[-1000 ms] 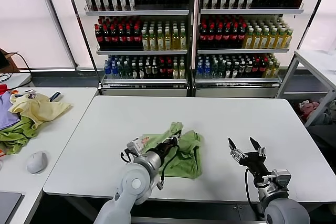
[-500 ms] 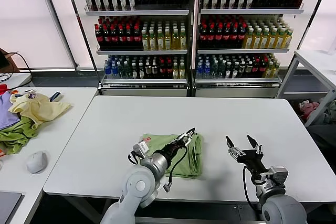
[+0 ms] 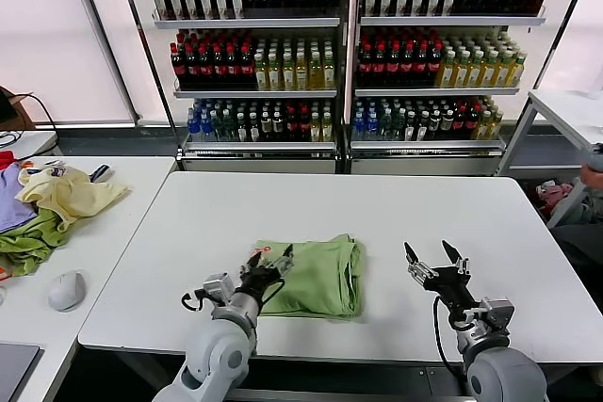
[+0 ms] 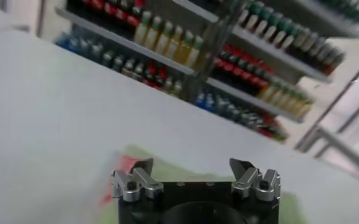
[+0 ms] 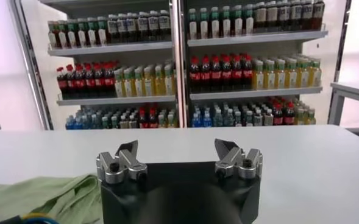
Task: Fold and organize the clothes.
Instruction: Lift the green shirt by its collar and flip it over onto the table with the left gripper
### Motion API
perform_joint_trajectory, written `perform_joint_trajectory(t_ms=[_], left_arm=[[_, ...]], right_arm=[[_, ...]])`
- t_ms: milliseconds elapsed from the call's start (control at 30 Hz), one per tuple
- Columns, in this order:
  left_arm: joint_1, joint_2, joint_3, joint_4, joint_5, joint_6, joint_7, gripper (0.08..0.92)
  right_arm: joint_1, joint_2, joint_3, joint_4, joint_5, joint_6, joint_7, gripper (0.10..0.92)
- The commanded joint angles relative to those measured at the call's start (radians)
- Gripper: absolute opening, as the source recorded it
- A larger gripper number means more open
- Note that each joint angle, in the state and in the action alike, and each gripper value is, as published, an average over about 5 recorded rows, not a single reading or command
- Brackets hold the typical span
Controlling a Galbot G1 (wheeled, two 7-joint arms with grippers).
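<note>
The light green shirt lies folded into a rough rectangle near the front middle of the white table. A bit of its red and pink print shows at its left edge. My left gripper is open and empty, at the shirt's left edge, well above the table. In the left wrist view the shirt shows just past the open left gripper. My right gripper is open and empty, to the right of the shirt. The right wrist view shows the shirt off to one side of the right gripper.
A side table on the left holds a pile of pale yellow, olive-green and purple garments and a grey mouse. Shelves of bottles stand behind the table. Another white table is at the far right.
My left gripper has let go of the shirt's folded-over part and drawn back left and toward me. The shirt now lies flat and folded. The right gripper has barely moved.
</note>
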Motion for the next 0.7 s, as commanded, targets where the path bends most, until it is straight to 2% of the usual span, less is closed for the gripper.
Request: perform_joint_trajectory(t_ms=[33, 333, 433, 700], left_arm=[[0.041, 0.047, -0.024, 0.103, 0.317, 0.021, -0.034, 0.823], [0.033, 0.029, 0.004, 0.117, 0.259, 0.070, -0.041, 0.811], [0.037, 0.024, 0.010, 0.113, 0.258, 0.080, -0.046, 0.749], [0.046, 0.031, 0.011, 0.085, 0.186, 0.053, -0.017, 0.516]], right_arm=[[-0.006, 0.005, 0.000, 0.010, -0.008, 0.001, 0.000, 0.823], [-0.014, 0.013, 0.005, 0.024, -0.015, 0.001, 0.001, 0.823], [-0.018, 0.014, 0.008, 0.030, -0.017, 0.000, 0.001, 0.823], [-0.021, 0.019, 0.012, 0.041, -0.020, 0.000, 0.002, 0.823]])
